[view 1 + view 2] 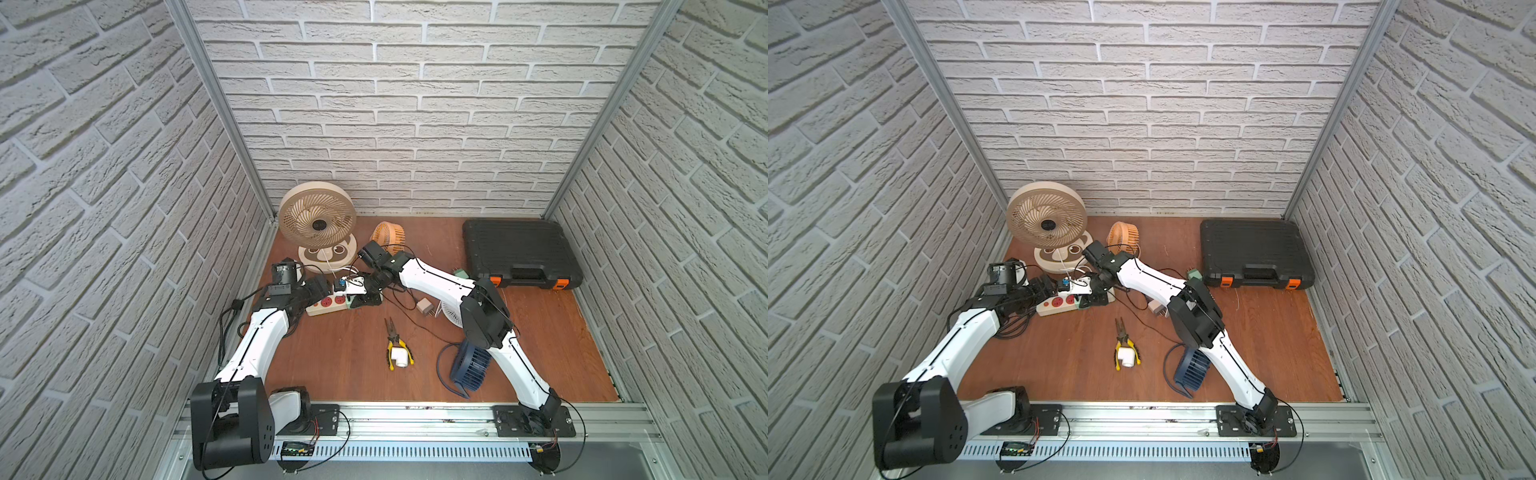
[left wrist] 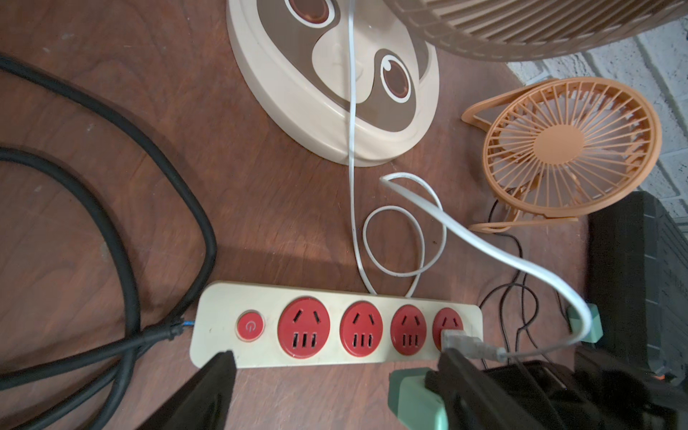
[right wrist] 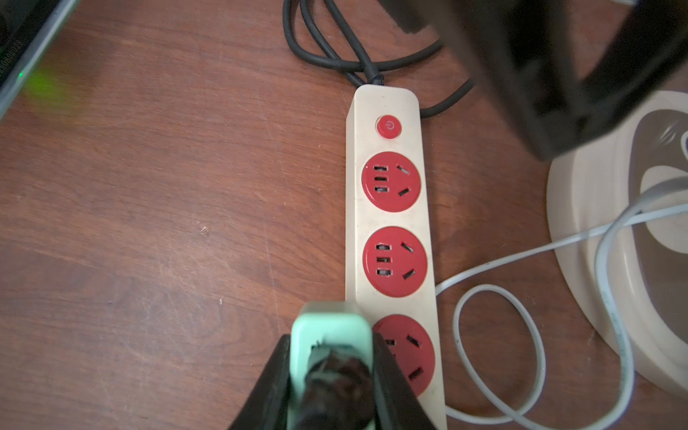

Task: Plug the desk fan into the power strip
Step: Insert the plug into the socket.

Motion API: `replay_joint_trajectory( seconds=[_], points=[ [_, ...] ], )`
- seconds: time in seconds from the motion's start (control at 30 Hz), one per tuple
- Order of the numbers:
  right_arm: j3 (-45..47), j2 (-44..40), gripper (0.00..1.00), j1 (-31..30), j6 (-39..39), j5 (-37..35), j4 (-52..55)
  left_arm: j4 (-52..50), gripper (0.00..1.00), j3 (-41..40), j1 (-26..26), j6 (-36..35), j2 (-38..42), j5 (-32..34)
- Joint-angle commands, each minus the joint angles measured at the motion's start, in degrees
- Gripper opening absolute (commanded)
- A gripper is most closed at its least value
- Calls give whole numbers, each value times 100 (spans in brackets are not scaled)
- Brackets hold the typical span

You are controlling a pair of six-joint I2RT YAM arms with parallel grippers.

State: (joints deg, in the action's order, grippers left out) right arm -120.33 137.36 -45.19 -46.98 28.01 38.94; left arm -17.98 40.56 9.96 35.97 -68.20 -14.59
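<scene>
case [image 1: 519, 249] shut; right pincer [image 3: 331, 340] clamps plug [image 3: 327, 322]

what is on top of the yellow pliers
A small white block lies on the pliers, over their spread yellow handles. The dark nose is bare. The handle parts beneath the block are hidden, so whether it also touches the table cannot be told.

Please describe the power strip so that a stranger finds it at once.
Find the large beige desk fan with an animal face on its base, at the back left. Just in front of it lies the power strip: the only cream bar, with four red sockets in a row.
</scene>
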Motion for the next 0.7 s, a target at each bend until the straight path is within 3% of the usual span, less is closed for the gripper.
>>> replay_joint_trajectory(
  seconds=[0.0,0.17,0.37,0.67],
  points=[
    [-88,-215,3,68,65,281,-387,235,88,147,23,-107,-160,-100],
    [-125,-202,3,136,98,245,-425,346,88,35,-3,-82,-157,-114],
    [-914,246,3,224,-70,-22,235,258,87,-57,-13,-75,153,-28],
    [-886,281,3,300,-425,81,382,230,87,-142,-72,-72,301,31]
  ],
)
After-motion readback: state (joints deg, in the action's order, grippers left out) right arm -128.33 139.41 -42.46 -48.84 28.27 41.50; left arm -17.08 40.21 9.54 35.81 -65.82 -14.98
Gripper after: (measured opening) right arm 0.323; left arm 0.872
